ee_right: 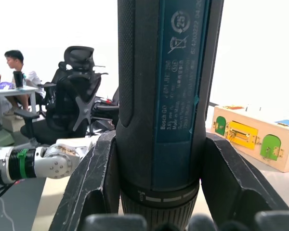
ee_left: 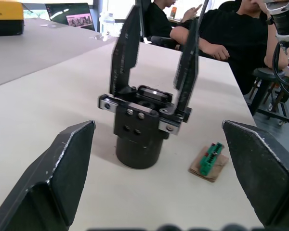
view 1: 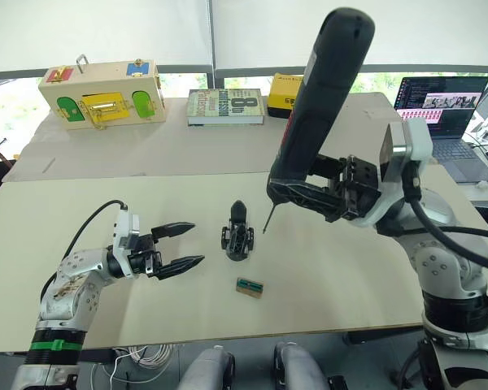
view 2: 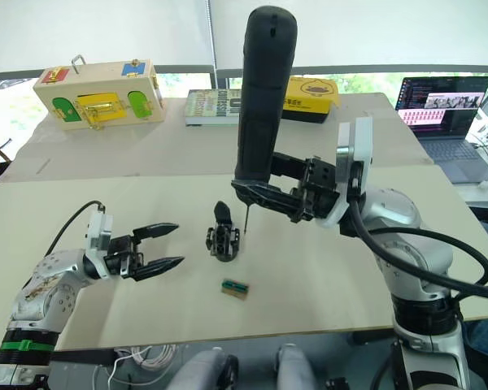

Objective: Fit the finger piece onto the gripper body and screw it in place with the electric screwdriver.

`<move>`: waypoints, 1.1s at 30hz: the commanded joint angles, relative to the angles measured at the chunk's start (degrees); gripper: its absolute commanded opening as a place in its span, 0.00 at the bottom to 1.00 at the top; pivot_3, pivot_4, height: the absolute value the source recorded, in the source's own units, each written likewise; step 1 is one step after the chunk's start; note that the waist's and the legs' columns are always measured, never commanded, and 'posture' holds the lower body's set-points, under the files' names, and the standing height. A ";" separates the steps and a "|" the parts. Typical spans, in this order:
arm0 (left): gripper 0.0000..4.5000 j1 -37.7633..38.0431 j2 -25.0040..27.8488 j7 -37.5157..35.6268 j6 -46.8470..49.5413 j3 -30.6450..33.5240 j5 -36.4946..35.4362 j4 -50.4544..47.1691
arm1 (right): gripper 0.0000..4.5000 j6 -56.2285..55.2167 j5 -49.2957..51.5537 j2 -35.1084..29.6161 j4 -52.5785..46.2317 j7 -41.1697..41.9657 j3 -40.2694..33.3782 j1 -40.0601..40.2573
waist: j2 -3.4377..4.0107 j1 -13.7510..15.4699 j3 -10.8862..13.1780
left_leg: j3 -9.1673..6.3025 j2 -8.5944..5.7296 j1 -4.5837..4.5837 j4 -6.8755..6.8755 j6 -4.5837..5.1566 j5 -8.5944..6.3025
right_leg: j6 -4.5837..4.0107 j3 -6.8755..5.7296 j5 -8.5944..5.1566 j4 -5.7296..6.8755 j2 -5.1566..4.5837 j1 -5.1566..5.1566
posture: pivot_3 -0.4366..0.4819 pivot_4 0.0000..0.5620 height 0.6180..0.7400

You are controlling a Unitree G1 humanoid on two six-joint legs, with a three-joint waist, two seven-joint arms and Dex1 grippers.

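Observation:
The gripper body (view 1: 237, 236) stands upright on its round base in the middle of the table (view 1: 350, 284). Two tapered black fingers (ee_left: 126, 53) rise from it; I cannot tell which one is the finger piece. My left gripper (view 1: 197, 243) is open and empty, a short way to the body's left and pointing at it. My right gripper (view 1: 302, 192) is shut on the lower end of the electric screwdriver (view 1: 321, 97), which stands nearly upright. Its thin bit (view 1: 267, 219) points down just to the right of the body, apart from it and slightly above the table.
A tiny green-topped block (view 1: 250, 286) lies in front of the body. At the back stand a wooden latch box (view 1: 102, 93), a book (view 1: 225, 106) and a yellow box (view 1: 281, 91). A laptop (view 1: 439, 106) sits at the far right. People sit beyond the table's right end (ee_left: 241, 33).

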 commanded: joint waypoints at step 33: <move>1.00 -1.83 -2.69 -0.91 -0.72 -2.51 4.75 -2.75 | 0.43 -1.20 -9.15 11.91 7.24 3.34 7.60 -9.26 | 0.00 -0.57 -0.01 | 0.01 -0.01 -0.58 0.06 -0.27 0.21 | -0.33 0.06 0.37 0.18 0.46 -0.78 | 0.48 0.27 1.00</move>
